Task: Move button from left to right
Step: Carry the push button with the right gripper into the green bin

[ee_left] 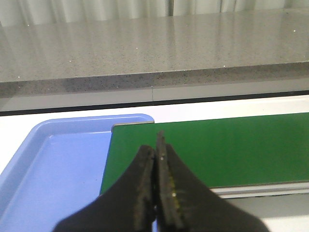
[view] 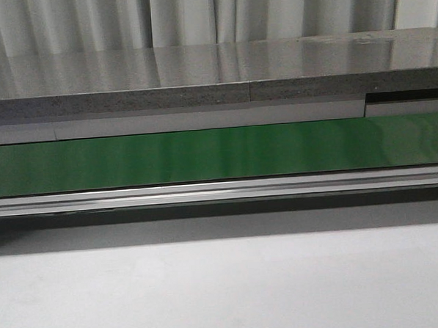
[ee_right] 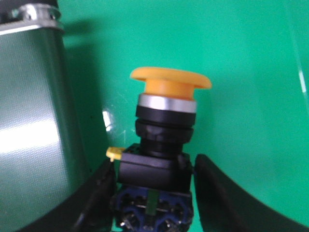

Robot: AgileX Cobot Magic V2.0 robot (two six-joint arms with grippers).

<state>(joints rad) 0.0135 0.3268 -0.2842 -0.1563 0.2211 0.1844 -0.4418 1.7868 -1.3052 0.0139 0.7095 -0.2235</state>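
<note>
The button (ee_right: 164, 125) shows only in the right wrist view: a yellow-orange mushroom cap, a silver ring, a black boxy body and a dark blue base with a small green mark. My right gripper (ee_right: 155, 193) has its two black fingers against either side of the body and base, shut on it, over a bright green surface (ee_right: 251, 72). My left gripper (ee_left: 158, 150) is shut and empty, above the edge where the blue tray (ee_left: 53, 169) meets the green belt (ee_left: 231, 150). Neither gripper nor the button shows in the front view.
The green conveyor belt (view: 218, 153) runs across the front view, with a silver rail (view: 220, 192) in front and a grey stone counter (view: 214, 69) behind. A grey metal wall (ee_right: 34, 121) stands close beside the button in the right wrist view.
</note>
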